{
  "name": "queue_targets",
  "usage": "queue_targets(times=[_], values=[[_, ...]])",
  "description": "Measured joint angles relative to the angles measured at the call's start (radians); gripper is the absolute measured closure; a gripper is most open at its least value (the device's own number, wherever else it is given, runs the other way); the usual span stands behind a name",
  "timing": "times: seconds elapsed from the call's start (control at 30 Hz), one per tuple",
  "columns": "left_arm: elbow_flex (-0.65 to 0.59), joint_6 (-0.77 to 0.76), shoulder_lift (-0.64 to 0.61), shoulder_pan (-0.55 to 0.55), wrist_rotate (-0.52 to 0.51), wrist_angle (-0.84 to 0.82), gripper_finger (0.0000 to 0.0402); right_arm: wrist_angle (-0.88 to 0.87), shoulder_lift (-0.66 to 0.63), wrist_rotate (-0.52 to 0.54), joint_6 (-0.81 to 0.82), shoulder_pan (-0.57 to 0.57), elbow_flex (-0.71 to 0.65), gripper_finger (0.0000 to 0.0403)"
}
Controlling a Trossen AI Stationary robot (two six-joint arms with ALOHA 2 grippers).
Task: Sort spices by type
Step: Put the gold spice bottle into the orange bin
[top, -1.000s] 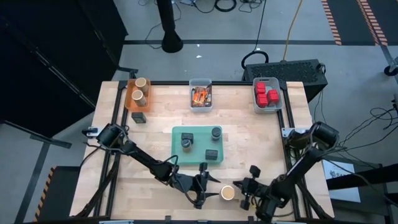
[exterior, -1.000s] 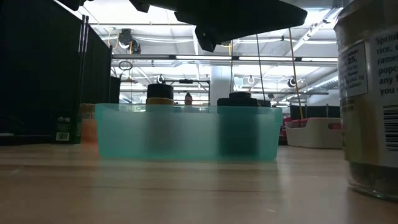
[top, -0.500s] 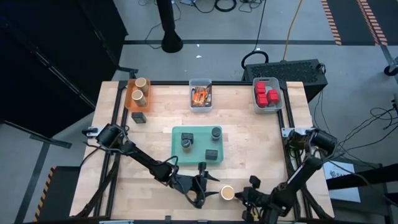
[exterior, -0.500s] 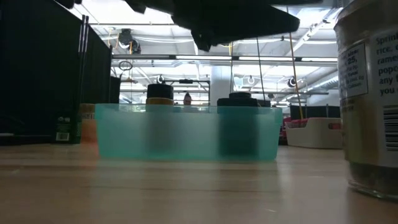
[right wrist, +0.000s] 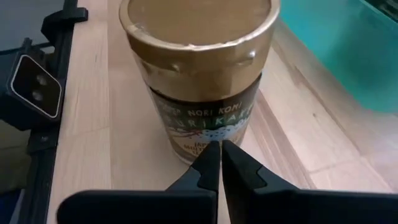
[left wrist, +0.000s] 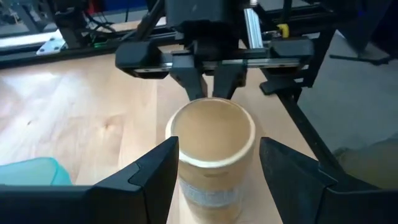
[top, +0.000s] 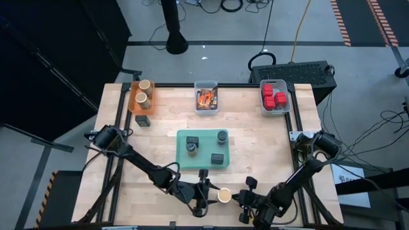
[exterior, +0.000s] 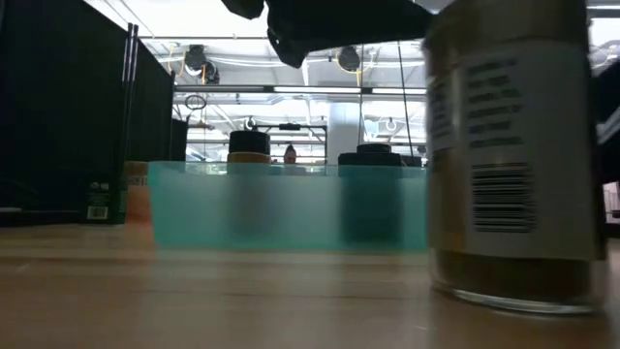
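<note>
High view: a tan round jar (top: 224, 195) stands upright near the front edge of the table (top: 255, 147). The left gripper (top: 208, 195) sits just beside it on one side and the right gripper (top: 245, 200) on the other. The teal tray (top: 182, 148) at mid-table holds two dark-lidded jars (top: 192, 147) and two dark blocks (top: 218, 158). Along the far edge, the orange bin (top: 135, 101) holds two tan jars, the clear bin (top: 206, 84) holds orange-red packets (top: 206, 98), and a third bin (top: 286, 107) holds red cubes (top: 274, 96). A dark block (top: 143, 120) lies loose beside the orange bin.

Low view: the jar, label and barcode showing, stands on the wood to the right of the tray, with arm parts overhead.

Left wrist view: the left fingers (left wrist: 155, 171) are spread, one at each side of the jar; contact cannot be confirmed.

Right wrist view: the right fingers (right wrist: 208, 167) are pressed together, tips at the jar's label, gripping nothing.
</note>
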Motion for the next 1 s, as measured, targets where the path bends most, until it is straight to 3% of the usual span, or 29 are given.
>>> queue_targets(times=[0.53, 0.83, 1.0], values=[[0.002, -0.058, -0.001, 0.002, -0.035, -0.076, 0.0175, 0.04, -0.001, -0.062, -0.12, -0.06, 0.0, 0.0403], [0.0, -0.057, -0.011, -0.009, -0.088, -0.115, 0.0116, 0.042, -0.001, -0.058, -0.113, -0.062, 0.0, 0.0403], [0.0, -0.059, -0.025, -0.013, -0.113, -0.122, 0.0107, 0.041, -0.001, -0.057, -0.111, -0.062, 0.0, 0.0403]])
